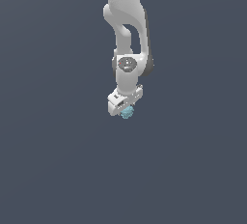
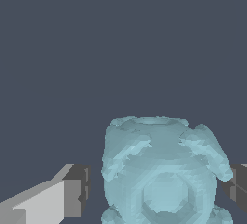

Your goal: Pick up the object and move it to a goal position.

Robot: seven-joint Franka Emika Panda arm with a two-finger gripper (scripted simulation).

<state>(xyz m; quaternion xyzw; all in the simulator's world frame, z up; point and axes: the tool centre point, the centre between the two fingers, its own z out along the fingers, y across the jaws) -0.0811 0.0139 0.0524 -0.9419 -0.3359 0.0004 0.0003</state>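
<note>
The object (image 2: 161, 170) is a light teal-blue lumpy blob that fills the space between my two dark finger pads (image 2: 77, 191) in the wrist view. One pad stands a small gap away from it; the other pad sits right against a bump on its side. In the exterior view the object (image 1: 127, 113) shows just under the white gripper (image 1: 124, 108), at the end of the arm hanging down from the top of the picture. The gripper (image 2: 157, 189) is open around the object, its fingers straddling it.
A plain dark grey-blue surface (image 1: 58, 160) lies all around. No other objects or edges show in either view.
</note>
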